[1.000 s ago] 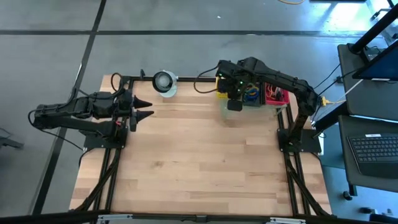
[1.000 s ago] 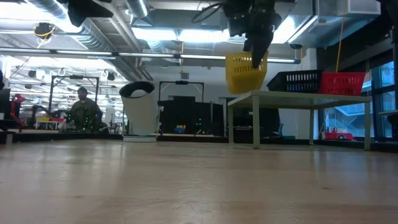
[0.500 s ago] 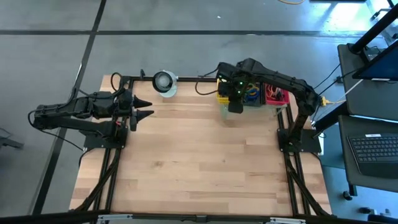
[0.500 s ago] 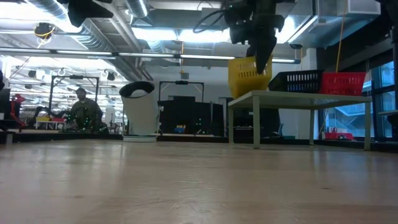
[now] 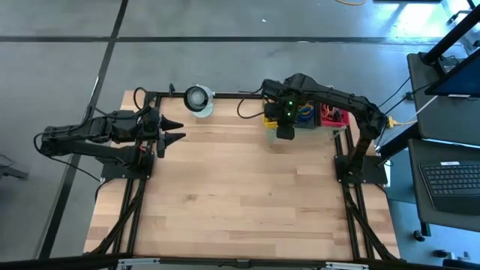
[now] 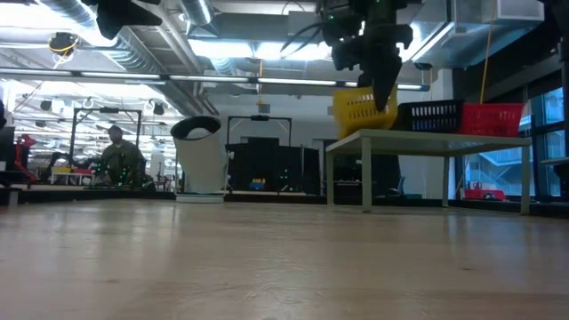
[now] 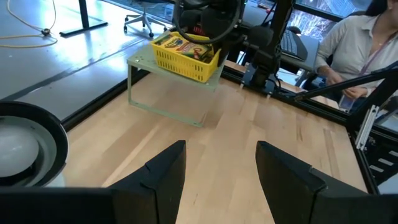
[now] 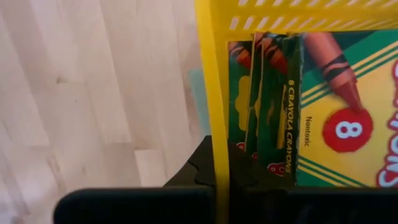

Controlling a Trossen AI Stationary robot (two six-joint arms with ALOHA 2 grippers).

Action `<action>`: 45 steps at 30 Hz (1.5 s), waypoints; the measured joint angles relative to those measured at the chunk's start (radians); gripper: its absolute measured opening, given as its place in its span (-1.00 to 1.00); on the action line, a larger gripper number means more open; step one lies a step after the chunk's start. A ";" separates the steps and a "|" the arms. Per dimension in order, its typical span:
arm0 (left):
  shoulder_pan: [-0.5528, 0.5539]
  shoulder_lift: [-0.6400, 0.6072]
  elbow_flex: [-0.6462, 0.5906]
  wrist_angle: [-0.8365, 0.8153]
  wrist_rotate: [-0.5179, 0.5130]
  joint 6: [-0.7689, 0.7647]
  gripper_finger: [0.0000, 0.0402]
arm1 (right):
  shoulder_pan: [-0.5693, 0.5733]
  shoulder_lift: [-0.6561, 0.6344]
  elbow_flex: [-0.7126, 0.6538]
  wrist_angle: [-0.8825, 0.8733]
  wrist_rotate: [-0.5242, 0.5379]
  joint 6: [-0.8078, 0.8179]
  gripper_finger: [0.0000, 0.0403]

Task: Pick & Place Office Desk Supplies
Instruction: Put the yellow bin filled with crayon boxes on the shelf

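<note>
Right claw (image 5: 283,132): pressed together on the yellow basket's (image 8: 210,87) rim, at the upper middle of the high view.
Left claw (image 7: 217,171): spread, empty, waiting at the left edge of the tabletop (image 5: 240,195).
Crayon boxes (image 8: 323,118): inside the yellow basket, standing side by side.
Basket place: on the pale green stand (image 7: 171,93), beside a black basket (image 5: 332,115).
Progress: judging from this, late; the yellow basket is being set down beside the other two on the stand.

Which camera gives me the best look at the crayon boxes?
The right wrist view: the crayon boxes fill it, labels readable, inside the yellow basket. The left wrist view shows them small in the basket; the high view shows only yellow under the arm; the low view shows none.
</note>
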 joint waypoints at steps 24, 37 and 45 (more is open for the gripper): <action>0.000 0.000 0.000 0.001 0.000 -0.011 -0.06 | -0.001 0.000 -0.001 -0.017 -0.053 0.013 -0.94; 0.000 0.000 0.000 0.008 0.000 -0.011 -0.06 | 0.000 0.002 -0.002 -0.021 -0.060 0.021 -0.76; 0.000 0.000 0.000 0.008 0.000 -0.009 -0.06 | 0.000 0.002 -0.002 -0.026 -0.060 0.039 -0.73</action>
